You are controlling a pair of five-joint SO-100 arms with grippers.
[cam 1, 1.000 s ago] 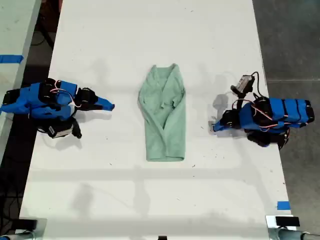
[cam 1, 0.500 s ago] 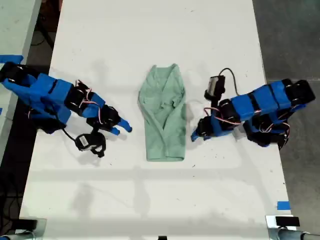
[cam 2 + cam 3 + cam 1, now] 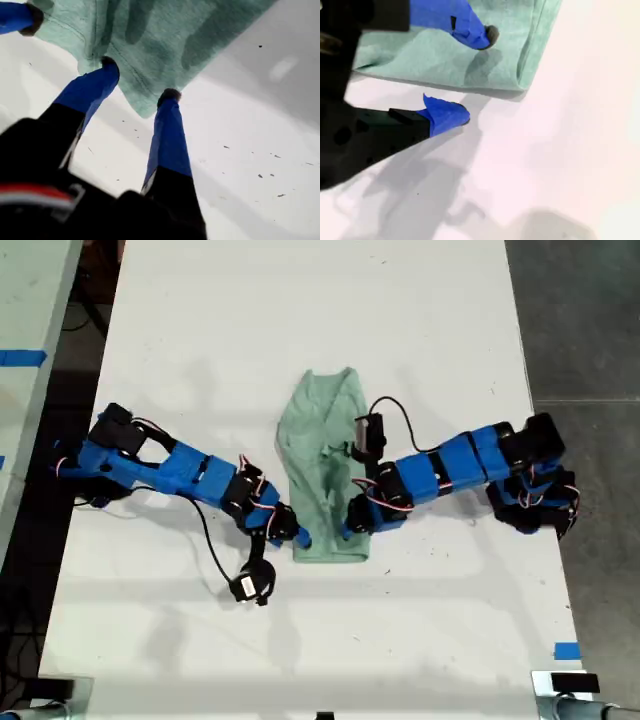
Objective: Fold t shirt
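At hem corners, 5 and 7 o'clock of t shirt (image 3: 325,440), central on table (image 3: 300,300), exterior view: my first gripper (image 3: 140,79) and my second gripper (image 3: 476,75), jaws parted astride fabric. We should pinch all layers, then lift both level toward 12.

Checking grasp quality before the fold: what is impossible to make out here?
- Exterior view: the arms cover the side edges of the t shirt; contact unseen.
- First wrist view: the fingertip pads of my first gripper, hidden against fabric.
- Second wrist view: beyond my second gripper, most of the shirt, cut off by the frame.
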